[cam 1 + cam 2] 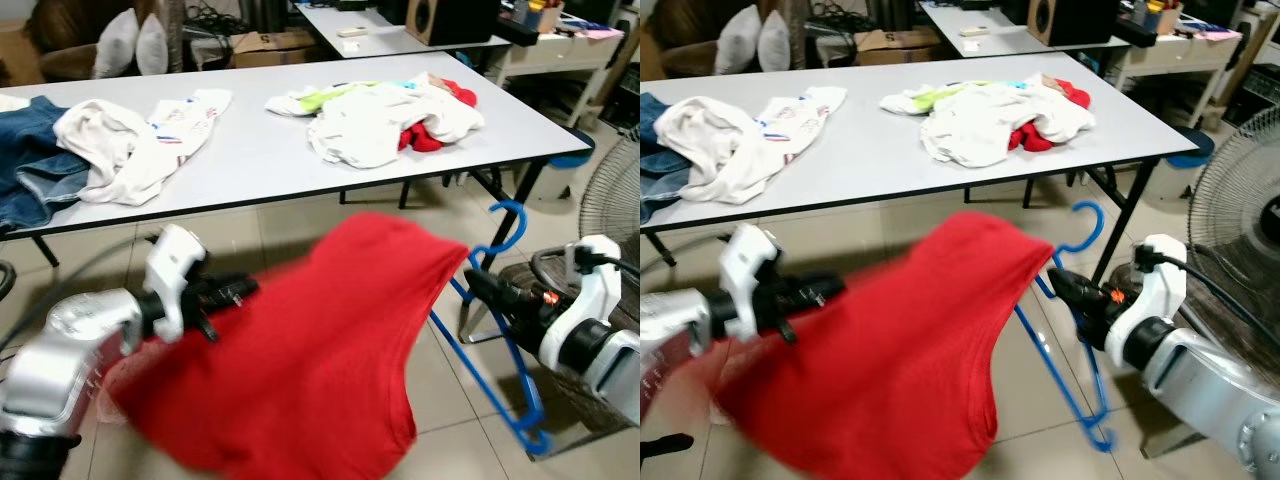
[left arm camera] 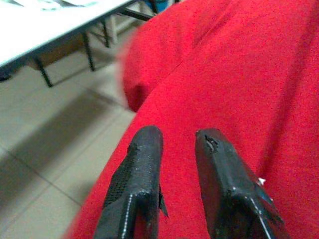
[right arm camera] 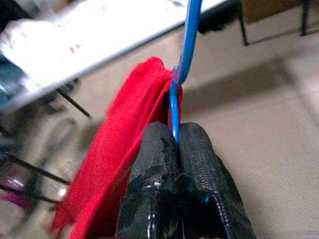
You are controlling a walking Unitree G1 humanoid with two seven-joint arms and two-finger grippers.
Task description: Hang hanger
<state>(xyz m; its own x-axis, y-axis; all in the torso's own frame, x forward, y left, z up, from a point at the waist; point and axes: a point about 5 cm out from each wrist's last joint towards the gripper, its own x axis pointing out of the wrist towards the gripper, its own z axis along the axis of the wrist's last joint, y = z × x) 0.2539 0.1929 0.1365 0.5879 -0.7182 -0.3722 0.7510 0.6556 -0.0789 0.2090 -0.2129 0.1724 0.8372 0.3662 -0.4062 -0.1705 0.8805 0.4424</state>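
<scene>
A red shirt [image 1: 330,350] hangs over one arm of a blue hanger [image 1: 521,385], low in front of the white table. My right gripper [image 3: 175,134] is shut on the hanger's neck just below the hook [image 1: 510,215], at the shirt's right edge [image 3: 129,114]. The hanger's other arm slants down toward the floor, bare. My left gripper [image 1: 235,290] sits at the shirt's left side. Its fingers [image 2: 144,149] stand apart above the red cloth [image 2: 239,74], with the cloth showing in the gap between them.
The long white table [image 1: 250,150] carries a white and red clothes pile [image 1: 390,120], a white shirt [image 1: 130,145] and jeans [image 1: 25,160]. A floor fan [image 1: 610,190] stands to the right. Another table [image 1: 390,40] stands behind. Tiled floor lies underneath.
</scene>
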